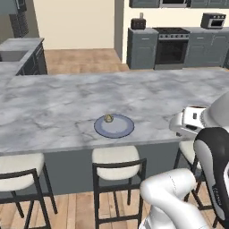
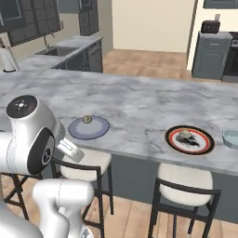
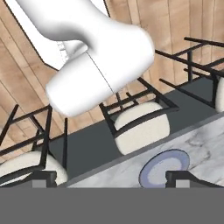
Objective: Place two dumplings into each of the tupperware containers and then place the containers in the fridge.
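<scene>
One tan dumpling (image 1: pixel 108 118) lies near the back rim of a round blue-grey plate (image 1: pixel 117 129) on the marble island counter; it shows again as the dumpling (image 2: pixel 87 119) on that plate (image 2: pixel 90 130). More dumplings (image 2: pixel 185 135) sit on a red-and-black-rimmed plate (image 2: pixel 202 142). A pale blue-green tupperware container (image 2: pixel 231 138) peeks in at the right edge. My gripper (image 3: pixel 111 178) is open with nothing between its fingertips (image 3: pixel 41 177). It hangs over the counter's front edge, with the blue-grey plate (image 3: pixel 157 170) beside the right tip. The fridge is out of view.
Cushioned bar stools (image 1: pixel 117 163) line the front of the island (image 1: pixel 53 107), and one stool (image 3: pixel 140 127) lies right under the hand. My own white arm (image 3: pixel 96 57) crosses the hand view. A black oven (image 1: pixel 171 49) and grey cabinets stand at the back, a sink counter (image 2: pixel 60 51) at the left.
</scene>
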### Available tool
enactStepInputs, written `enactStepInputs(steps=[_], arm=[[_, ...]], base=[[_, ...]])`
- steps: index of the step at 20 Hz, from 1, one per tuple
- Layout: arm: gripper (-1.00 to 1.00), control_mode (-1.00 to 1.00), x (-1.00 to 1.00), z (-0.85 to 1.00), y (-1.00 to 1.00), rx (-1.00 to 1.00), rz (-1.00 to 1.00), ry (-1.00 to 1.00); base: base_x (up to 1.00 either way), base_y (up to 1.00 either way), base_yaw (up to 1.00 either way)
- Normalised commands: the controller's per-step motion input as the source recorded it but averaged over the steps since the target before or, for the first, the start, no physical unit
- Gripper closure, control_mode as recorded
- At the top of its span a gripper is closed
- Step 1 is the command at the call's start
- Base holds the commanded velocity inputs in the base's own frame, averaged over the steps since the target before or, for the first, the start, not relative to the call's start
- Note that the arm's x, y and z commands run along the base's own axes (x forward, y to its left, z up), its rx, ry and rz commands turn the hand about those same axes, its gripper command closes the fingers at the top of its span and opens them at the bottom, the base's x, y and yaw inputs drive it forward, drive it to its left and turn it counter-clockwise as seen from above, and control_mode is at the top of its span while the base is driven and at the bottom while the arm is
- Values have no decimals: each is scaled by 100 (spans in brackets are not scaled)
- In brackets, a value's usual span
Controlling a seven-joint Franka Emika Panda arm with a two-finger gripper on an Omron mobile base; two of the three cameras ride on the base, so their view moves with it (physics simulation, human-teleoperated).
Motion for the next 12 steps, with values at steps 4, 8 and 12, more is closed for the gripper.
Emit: enactStepInputs(steps=[4,8,12], arm=[[-100,100,0,0,0,0,0,0],[-100,-100,34,0,36,-3,-20,0],[-100,-100,81,0,64,-5,-9,0]], base=[[38,38,-40],[7,9,-7],[0,0,0]])
